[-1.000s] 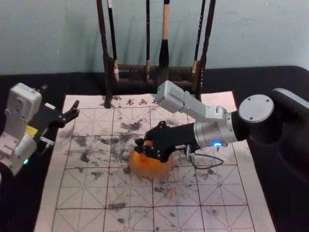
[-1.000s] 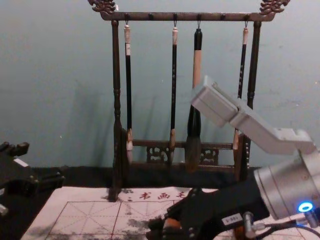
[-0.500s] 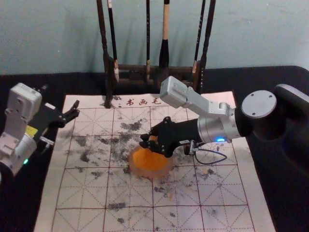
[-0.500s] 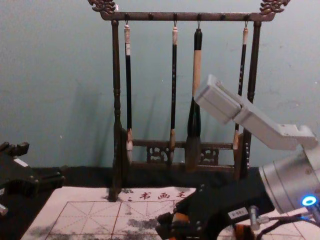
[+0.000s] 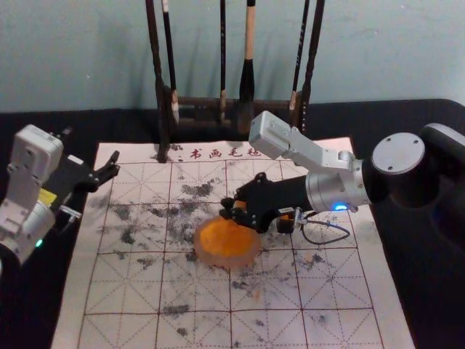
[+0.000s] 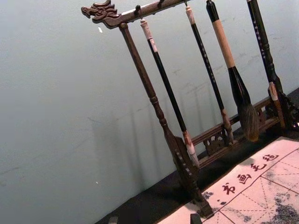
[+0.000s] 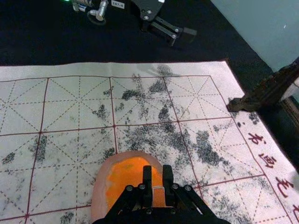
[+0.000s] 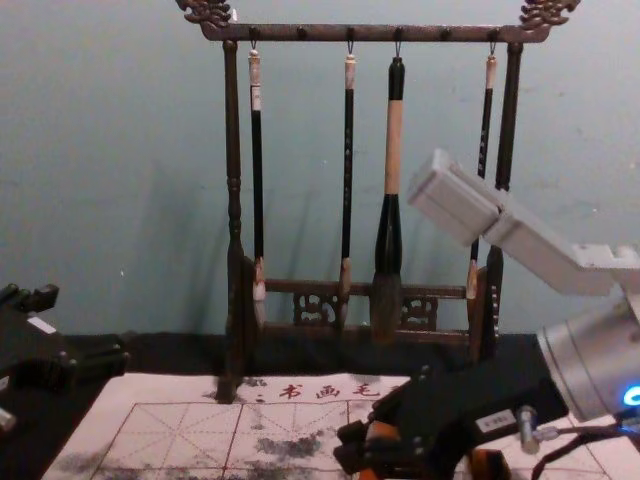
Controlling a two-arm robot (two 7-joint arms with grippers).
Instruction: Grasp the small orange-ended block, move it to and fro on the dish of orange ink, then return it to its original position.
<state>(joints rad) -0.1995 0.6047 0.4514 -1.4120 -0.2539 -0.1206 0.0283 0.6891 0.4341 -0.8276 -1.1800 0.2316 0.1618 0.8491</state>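
Black surface (image 5: 36, 313) bears one gridded mat (image 5: 334, 291), one orange-ink dish (image 7: 99, 196), and one small orange-ended block (image 7: 159, 197), clamped in right gripper's (image 7: 157, 175) narrowed jaws near dish's edge, inking apparently underway or finished, return outstanding; left gripper (image 5: 112, 166) idle beside mat, jaws apart.

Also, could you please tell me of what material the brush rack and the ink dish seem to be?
The brush rack looks like dark wood with a slight gloss: its ends are carved and its posts turned. The dish has a smooth, pale pinkish rim; it may be plastic or glazed ceramic, I cannot tell which.
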